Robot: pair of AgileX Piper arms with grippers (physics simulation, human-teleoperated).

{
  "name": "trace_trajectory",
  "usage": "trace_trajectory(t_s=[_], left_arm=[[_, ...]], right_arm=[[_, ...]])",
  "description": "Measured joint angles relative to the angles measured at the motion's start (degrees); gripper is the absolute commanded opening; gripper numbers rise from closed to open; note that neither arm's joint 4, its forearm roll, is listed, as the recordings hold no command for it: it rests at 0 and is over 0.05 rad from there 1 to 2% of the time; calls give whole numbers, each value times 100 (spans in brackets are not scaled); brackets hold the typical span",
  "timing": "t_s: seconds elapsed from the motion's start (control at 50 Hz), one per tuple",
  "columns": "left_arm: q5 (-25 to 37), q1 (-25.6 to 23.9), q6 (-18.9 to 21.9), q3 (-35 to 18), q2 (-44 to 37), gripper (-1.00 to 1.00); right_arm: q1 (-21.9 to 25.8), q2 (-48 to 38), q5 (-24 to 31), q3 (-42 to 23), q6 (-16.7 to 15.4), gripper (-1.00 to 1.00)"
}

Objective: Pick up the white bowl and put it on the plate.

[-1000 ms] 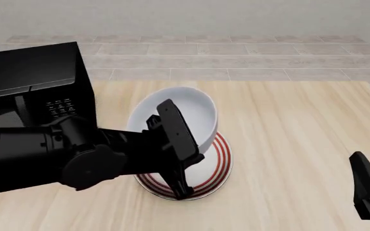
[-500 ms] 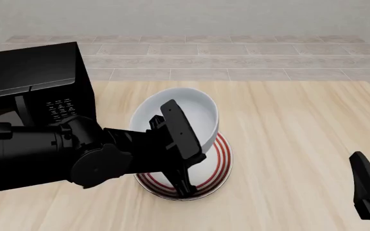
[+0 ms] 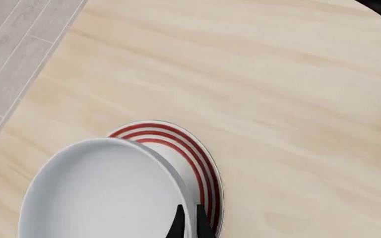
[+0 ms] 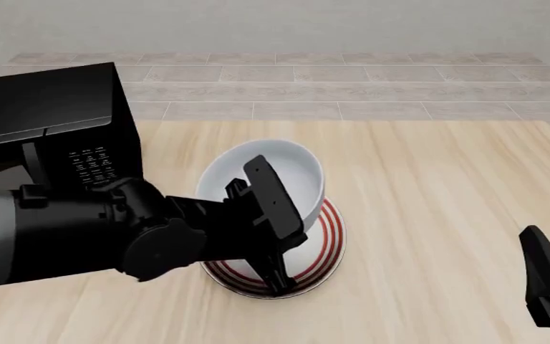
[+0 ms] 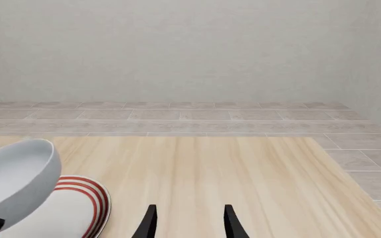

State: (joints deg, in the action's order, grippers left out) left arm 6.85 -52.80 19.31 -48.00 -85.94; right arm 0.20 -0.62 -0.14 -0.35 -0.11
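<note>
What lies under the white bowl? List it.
The red-ringed plate lies under the tilted white bowl, which the left gripper grips at the rim. The plate's middle and any contact are covered.

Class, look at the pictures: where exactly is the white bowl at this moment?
In the front view the white bowl sits mid-table, tilted over the plate, just right of the microwave, its rim pinched by the left gripper.

The white bowl (image 4: 275, 172) is tilted over the plate (image 4: 328, 244) (frame centre), with a microwave (image 4: 51, 118) at upper left.
</note>
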Motion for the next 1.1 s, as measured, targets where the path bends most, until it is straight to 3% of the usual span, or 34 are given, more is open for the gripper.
trace_trajectory(t_s=[1.1], left_arm=[[-248,-3,-329,-35,-409,-100]], right_arm=[[0,0,0,0,0,100]])
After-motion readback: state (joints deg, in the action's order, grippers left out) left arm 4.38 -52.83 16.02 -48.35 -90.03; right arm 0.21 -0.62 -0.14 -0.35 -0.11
